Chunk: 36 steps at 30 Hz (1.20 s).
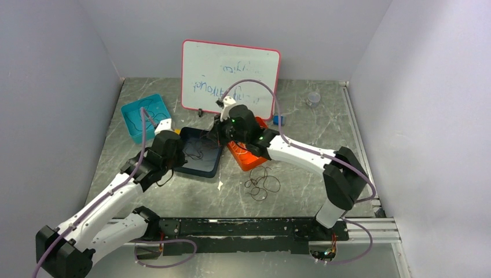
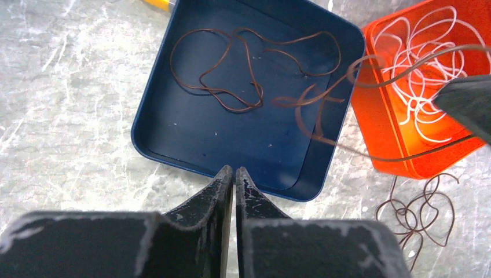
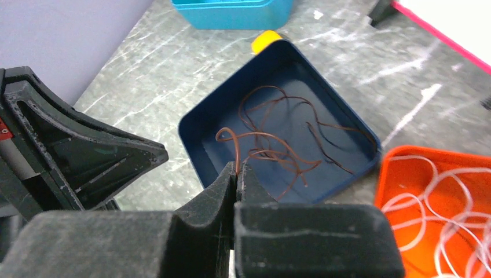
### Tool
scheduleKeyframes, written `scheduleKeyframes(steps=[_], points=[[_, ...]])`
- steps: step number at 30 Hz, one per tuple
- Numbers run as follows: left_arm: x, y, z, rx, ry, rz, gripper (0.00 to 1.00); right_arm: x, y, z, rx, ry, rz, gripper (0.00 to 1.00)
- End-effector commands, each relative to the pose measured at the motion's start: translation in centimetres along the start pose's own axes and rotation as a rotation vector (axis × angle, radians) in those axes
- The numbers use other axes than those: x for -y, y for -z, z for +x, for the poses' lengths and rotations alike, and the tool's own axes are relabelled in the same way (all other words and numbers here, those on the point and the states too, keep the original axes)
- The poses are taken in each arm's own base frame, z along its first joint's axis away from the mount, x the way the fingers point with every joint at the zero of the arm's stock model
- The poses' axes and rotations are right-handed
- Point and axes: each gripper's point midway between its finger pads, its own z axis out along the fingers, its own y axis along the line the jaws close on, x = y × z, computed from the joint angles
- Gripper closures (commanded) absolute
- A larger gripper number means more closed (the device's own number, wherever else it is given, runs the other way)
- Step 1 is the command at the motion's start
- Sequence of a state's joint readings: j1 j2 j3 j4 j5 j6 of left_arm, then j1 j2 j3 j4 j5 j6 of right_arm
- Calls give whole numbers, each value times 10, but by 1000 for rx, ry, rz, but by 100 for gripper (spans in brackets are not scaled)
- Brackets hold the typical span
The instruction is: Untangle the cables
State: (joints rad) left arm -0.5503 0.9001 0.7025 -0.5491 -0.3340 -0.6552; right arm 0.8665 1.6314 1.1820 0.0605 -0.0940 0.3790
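Observation:
A dark brown cable point(image 3: 272, 152) lies looped in the dark blue tray point(image 2: 231, 139). One strand of it rises out of the tray to my right gripper point(image 3: 237, 166), which is shut on it high above the tray's back right part. That strand hangs across the tray's right edge point(image 2: 324, 95). My left gripper point(image 2: 233, 171) is shut on nothing, its tips over the tray's near edge. White cables point(image 2: 422, 69) are coiled in the orange tray point(image 2: 376, 133). A dark tangle of cables point(image 1: 262, 184) lies loose on the table.
A teal bin point(image 1: 145, 116) holding a thin black cable stands at the back left. A whiteboard point(image 1: 230, 78) leans on the back wall. A small yellow object point(image 3: 265, 40) sits behind the blue tray, and a grey cap point(image 1: 313, 98) at the back right.

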Motion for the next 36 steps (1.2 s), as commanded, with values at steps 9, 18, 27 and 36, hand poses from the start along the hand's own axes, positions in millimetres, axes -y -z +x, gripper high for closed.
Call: scheduleKeyframes(steps=[9,18,27,36], points=[[-9,26,-31,112,-3,-11,69,-17,-58,20,-61,16,-71,100],[-10,31,-36,126,-6,-12,59,25,-106,66,-174,62,85,89],[-1,25,-34,112,-21,23,46,19,-79,20,-45,97,119,69],[16,14,-30,82,-55,90,36,23,-34,-5,34,121,171,57]])
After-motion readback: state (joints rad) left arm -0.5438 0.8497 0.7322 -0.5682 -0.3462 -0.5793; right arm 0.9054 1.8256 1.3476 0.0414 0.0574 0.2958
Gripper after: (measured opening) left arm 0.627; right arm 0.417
